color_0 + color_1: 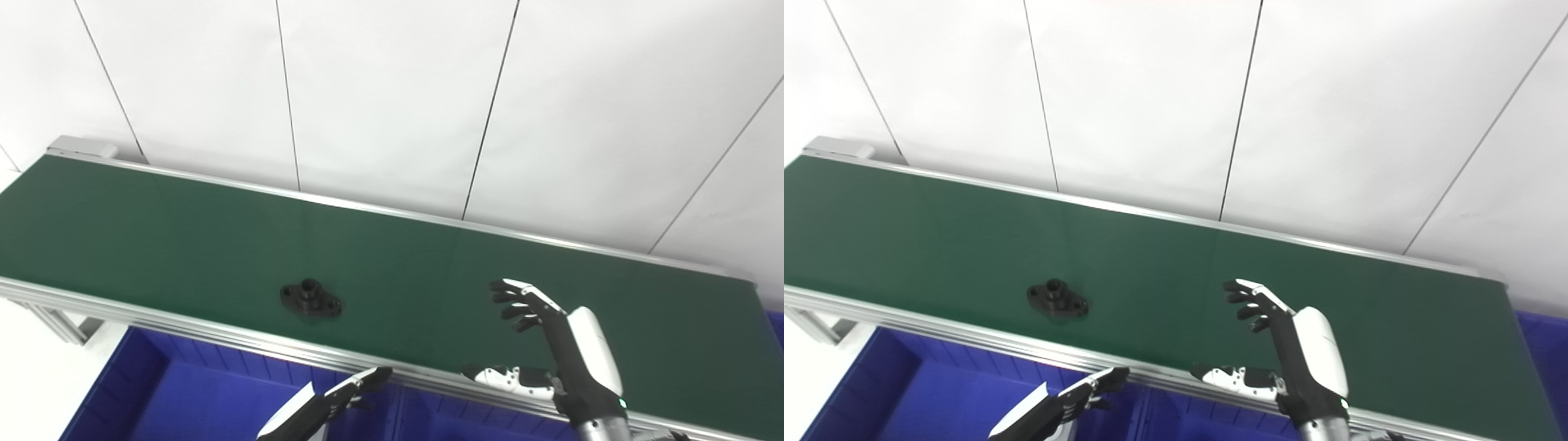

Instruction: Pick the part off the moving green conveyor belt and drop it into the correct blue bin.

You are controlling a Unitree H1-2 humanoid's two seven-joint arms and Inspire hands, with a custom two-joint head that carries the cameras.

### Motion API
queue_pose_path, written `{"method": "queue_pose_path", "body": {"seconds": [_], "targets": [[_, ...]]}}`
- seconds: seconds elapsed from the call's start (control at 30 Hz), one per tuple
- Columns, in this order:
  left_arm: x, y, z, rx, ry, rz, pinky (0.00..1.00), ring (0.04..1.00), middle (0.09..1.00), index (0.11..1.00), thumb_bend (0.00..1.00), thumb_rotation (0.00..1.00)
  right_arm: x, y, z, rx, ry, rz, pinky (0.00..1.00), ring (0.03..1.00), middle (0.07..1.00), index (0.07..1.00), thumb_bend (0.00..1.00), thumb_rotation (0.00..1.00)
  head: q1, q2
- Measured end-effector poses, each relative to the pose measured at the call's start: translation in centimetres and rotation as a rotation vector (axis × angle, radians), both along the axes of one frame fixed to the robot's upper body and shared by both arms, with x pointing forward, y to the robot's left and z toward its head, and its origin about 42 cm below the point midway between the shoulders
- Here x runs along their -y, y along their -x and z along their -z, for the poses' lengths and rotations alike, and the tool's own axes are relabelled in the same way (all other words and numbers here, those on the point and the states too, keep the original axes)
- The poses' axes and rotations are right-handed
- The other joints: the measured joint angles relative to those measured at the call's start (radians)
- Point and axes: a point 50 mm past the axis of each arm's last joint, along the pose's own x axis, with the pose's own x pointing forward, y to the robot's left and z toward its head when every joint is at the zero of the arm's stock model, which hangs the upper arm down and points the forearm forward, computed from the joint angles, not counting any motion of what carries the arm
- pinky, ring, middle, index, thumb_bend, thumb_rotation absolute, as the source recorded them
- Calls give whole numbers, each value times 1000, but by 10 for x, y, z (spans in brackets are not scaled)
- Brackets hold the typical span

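Note:
A small black flanged part (310,297) lies flat on the green conveyor belt (184,233), near its front rail and left of centre. My right hand (545,343) hovers over the belt to the right of the part, well apart from it, open with fingers spread and thumb stretched toward the rail. My left hand (340,398) sits low in front of the belt, over the blue bin (184,398), fingers extended and holding nothing.
Blue bins run below the belt's front rail, with a divider (395,416) between two of them and another bin corner (775,321) at the far right. A white panelled wall stands behind the belt. The belt's metal frame leg (58,321) is at the left.

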Motion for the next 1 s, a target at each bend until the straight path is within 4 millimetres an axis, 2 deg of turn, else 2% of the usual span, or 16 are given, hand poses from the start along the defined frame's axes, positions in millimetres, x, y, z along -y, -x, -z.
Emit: {"method": "queue_pose_path", "body": {"seconds": [0.2, 0.37, 0.57, 0.83, 1.0], "targets": [[0, -3, 0, 3, -4, 1, 830, 923, 954, 938, 712, 277, -9, -25, 10, -30, 61, -11, 570, 644, 714, 756, 758, 225, -12, -3], [-1, -3, 1, 0, -7, 2, 834, 923, 953, 936, 705, 263, -18, -43, 14, -43, 107, -28, 597, 674, 737, 760, 773, 215, -12, -6], [-3, 1, 3, -8, -5, 0, 840, 919, 950, 934, 713, 251, -29, -53, 11, -25, 154, -51, 668, 750, 774, 769, 769, 246, -8, 2], [-3, 18, 4, -28, 8, -9, 853, 912, 948, 934, 717, 260, -44, -64, 7, -17, 308, -111, 671, 725, 748, 754, 775, 243, -14, 8], [-4, 21, 4, -34, 28, -17, 863, 923, 957, 939, 707, 239, -55, -70, 4, -8, 394, -150, 688, 742, 748, 758, 767, 286, -21, 12]]}}
